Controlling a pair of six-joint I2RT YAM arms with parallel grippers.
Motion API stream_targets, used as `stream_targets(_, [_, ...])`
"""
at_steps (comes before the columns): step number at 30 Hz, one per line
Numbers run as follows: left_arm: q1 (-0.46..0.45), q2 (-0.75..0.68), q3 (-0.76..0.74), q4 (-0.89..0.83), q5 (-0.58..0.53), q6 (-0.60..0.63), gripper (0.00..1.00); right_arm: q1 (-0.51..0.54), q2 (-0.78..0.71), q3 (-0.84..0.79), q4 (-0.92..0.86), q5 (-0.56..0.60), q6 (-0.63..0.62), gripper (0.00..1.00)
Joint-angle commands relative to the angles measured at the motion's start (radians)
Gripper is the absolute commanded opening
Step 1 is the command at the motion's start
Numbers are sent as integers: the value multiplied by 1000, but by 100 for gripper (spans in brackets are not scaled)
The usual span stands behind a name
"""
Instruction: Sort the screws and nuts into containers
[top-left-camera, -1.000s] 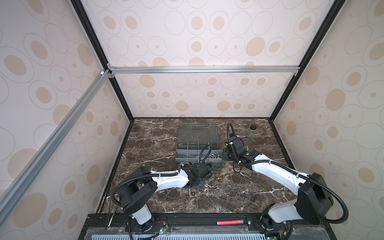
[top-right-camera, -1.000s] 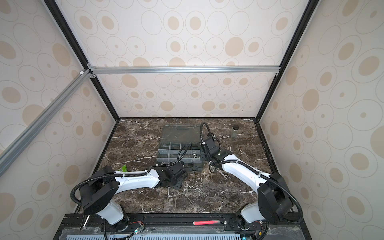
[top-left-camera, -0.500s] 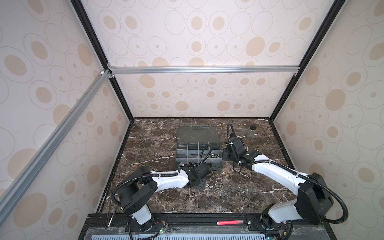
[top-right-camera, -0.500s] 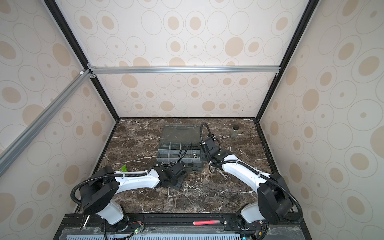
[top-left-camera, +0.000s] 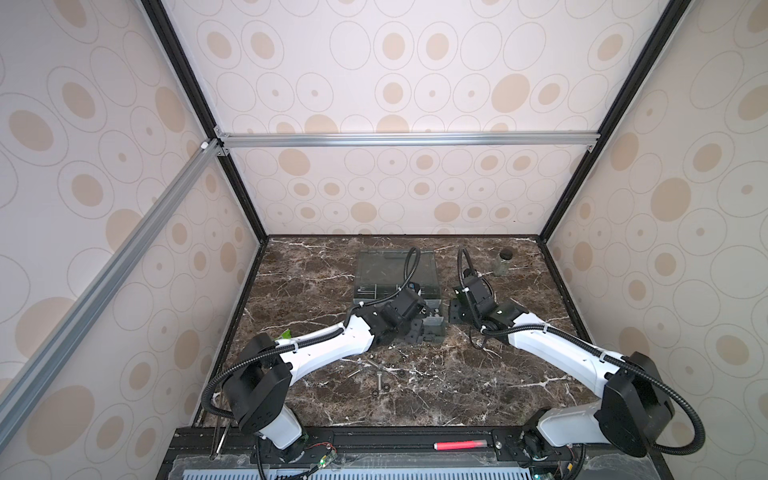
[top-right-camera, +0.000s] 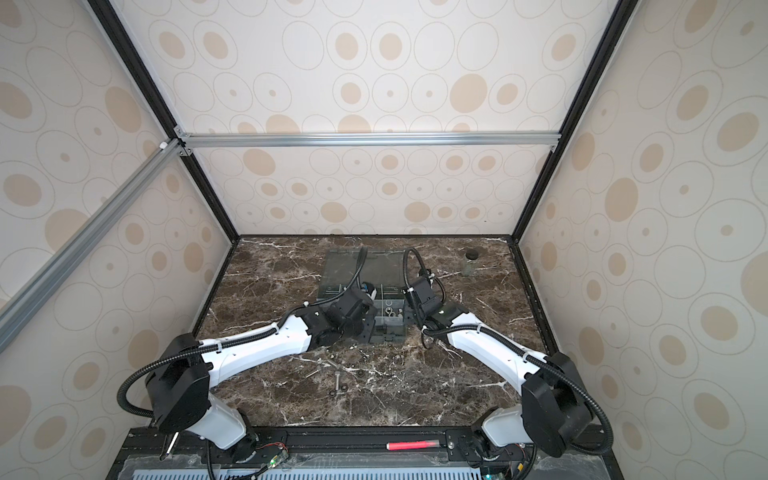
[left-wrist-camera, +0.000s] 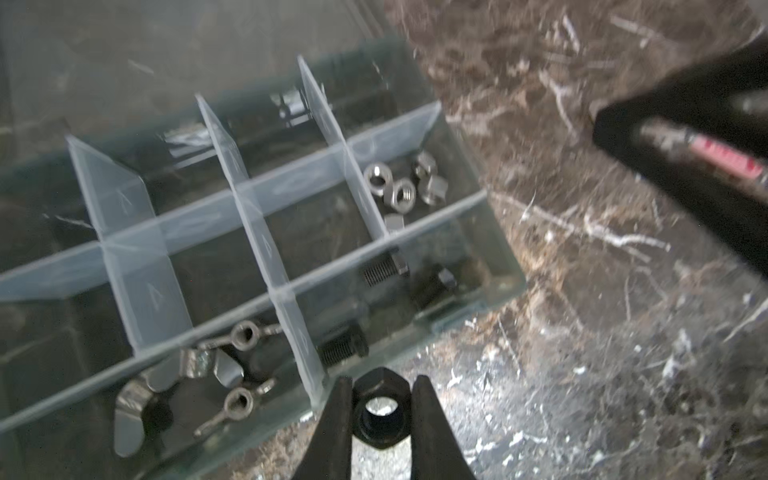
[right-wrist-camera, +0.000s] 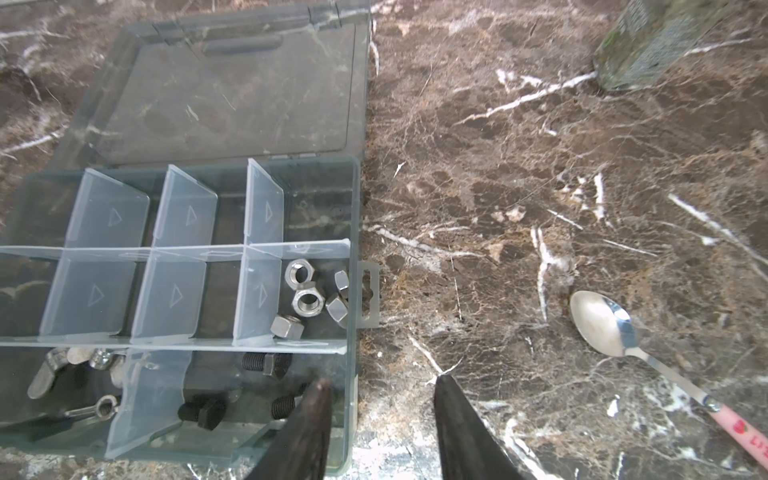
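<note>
Beside box (left-wrist-camera: 318, 390) corner, nut (left-wrist-camera: 380, 409) between fingers (left-wrist-camera: 332, 424)

Dark brown marble desk (top-left-camera: 316, 286), veined white, filling the lower middle of both top views. Carries a grey translucent organizer box (top-left-camera: 434, 328) at centre, its clear lid (top-left-camera: 374, 270) folded flat open on the marble toward the back wall. Bears a small glass jar (top-left-camera: 501, 266) with black cap, upright at the upper right of the marble, well apart from the box. Shows loose screws (top-left-camera: 379, 377) and tiny black rings (top-left-camera: 386, 387) scattered lower centre, in front of the box. Holds a metal spoon (right-wrist-camera: 602, 324) with pink handle, lying flat near the box in the right wrist view.
</note>
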Motion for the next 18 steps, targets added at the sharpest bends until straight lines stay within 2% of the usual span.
stream_targets(1, [52,75,96,-1,-9,70,19,-6,-33,-18,-16,34,1,44])
stream_targets(7, [115,178,175,35,58,65,19,-11,-46,-29,-18,46,-6,44])
stream_targets(14, [134,222,196,55,100,46,20,-17,-40,-39,-7,35,-2,45])
stream_targets(18, [140,224,198,57,105,37,30,-17,-35,-40,1,29,-1,45])
